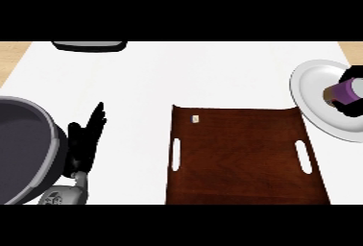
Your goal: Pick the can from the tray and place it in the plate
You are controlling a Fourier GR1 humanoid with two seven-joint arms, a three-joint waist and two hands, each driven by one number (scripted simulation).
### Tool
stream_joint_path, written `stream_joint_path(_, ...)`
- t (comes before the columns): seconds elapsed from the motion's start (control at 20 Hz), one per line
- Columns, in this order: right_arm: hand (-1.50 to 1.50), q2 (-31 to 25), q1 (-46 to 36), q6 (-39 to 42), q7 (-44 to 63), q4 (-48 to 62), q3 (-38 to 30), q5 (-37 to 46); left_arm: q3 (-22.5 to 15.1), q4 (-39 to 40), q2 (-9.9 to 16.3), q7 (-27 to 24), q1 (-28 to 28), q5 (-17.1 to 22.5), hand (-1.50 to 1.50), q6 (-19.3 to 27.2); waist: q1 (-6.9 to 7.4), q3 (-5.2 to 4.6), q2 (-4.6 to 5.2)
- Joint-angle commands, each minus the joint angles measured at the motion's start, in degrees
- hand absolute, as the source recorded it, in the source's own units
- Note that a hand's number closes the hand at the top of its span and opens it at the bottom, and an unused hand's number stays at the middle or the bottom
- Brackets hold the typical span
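Note:
A dark brown wooden tray (pixel 241 158) with two white handle slots lies in the middle of the counter, with nothing on it but a small pale label. A white plate (pixel 312 91) sits at the right edge. Over the plate my right hand (pixel 352 111) curls its black fingers round a purple can (pixel 346 92), lying on its side with its brown end facing left. Most of that hand is cut off by the view's right edge. My left hand (pixel 86 139) rests open at the left, fingers pointing up, beside the grey pot.
A large grey pot (pixel 25 149) with a dark inside fills the left edge. A dark grey object (pixel 89 45) shows at the counter's far edge, top left. Bare white counter lies between the pot and the tray.

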Motion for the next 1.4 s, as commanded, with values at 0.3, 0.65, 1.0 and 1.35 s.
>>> stream_joint_path(0.3, -1.50, 0.15, -2.27, 4.86, -11.61, 8.89, -0.42, -0.11, -0.47, -1.97, 0.09, 1.30, 0.61, 0.58, 0.00, -1.71, 0.30, 0.10, -0.01)
stream_joint_path(0.65, -1.50, -4.23, -5.21, 17.97, -20.39, 11.95, -15.67, -16.26, 0.40, -1.08, 0.04, -0.47, 0.81, 0.24, 0.00, -0.80, -0.58, 0.18, -0.16)
stream_joint_path(1.0, -1.50, -9.31, -2.60, 28.64, -20.50, 14.58, -19.09, -20.20, 2.55, -0.27, 1.16, 0.22, -0.69, 1.56, 0.00, -1.74, -0.24, 0.14, 0.21)
stream_joint_path(1.35, -1.50, -6.42, 1.99, 30.49, -26.08, 12.66, -19.06, -21.35, 0.89, -0.06, -0.42, 0.16, -0.58, -0.05, 0.00, -0.63, -0.20, 0.23, 0.26)
